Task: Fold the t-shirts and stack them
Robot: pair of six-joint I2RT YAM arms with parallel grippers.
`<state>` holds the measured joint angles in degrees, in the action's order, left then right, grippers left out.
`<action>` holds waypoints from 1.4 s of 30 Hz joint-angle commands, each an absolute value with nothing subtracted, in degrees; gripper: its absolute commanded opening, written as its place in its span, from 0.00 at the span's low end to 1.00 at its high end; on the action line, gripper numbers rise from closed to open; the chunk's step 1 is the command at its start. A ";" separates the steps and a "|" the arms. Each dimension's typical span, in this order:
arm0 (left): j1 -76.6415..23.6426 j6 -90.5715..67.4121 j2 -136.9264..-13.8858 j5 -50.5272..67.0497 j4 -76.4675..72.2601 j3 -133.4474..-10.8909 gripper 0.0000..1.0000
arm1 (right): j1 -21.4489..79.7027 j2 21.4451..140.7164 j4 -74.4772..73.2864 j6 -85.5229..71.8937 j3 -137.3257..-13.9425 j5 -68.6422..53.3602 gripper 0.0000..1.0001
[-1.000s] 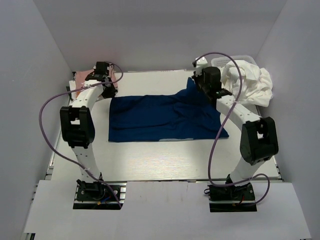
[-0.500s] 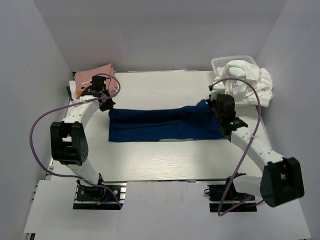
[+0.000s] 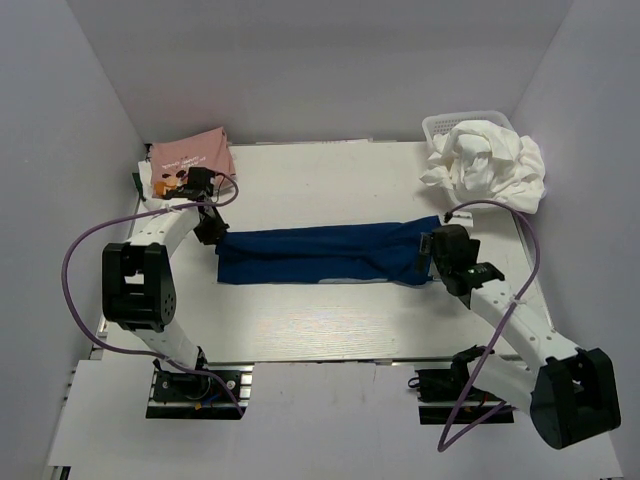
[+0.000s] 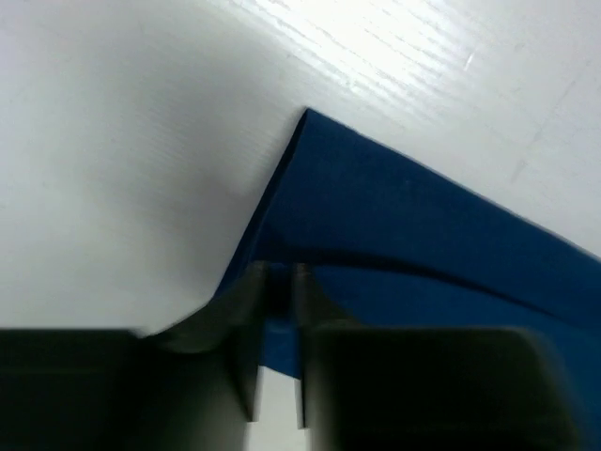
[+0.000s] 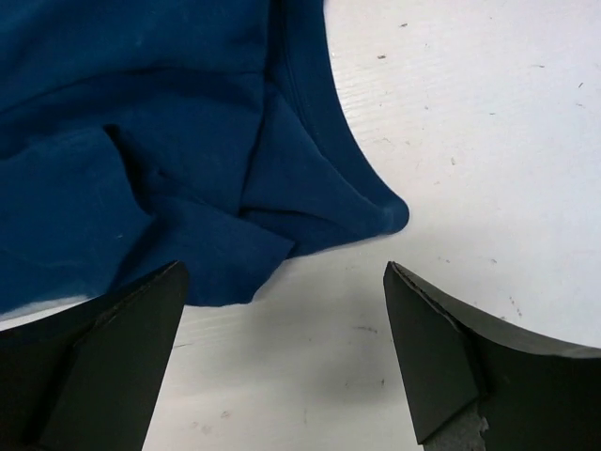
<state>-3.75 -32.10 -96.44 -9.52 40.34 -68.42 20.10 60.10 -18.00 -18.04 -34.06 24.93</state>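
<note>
My navy t-shirt (image 3: 320, 256) lies banded across the table (image 3: 330, 185), right pincer (image 5: 284, 282) wide open at its right end, presumably letting the fold settle, left pincer (image 4: 275, 282) barely parted on its left corner, grip unclear.

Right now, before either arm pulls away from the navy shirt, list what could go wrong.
1. The left gripper has its fingers nearly together at a corner of the navy t-shirt; if cloth is caught there, retreating could drag the fold open.
2. The shirt's end by the open right gripper lies bunched, so the next fold may come out lopsided.
</note>
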 commanded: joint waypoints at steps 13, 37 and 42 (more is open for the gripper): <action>-3.87 -33.49 -92.02 -7.47 41.13 -68.21 0.28 | 20.30 74.08 -15.20 -18.89 -48.33 2.91 0.90; -3.87 -31.64 -95.00 -6.59 39.46 -75.39 0.00 | 19.95 83.06 -19.51 -9.41 -56.24 11.48 0.00; -3.87 -31.11 -99.31 -5.45 39.46 -82.33 0.00 | 19.69 86.65 -16.45 -3.01 -67.13 19.93 0.00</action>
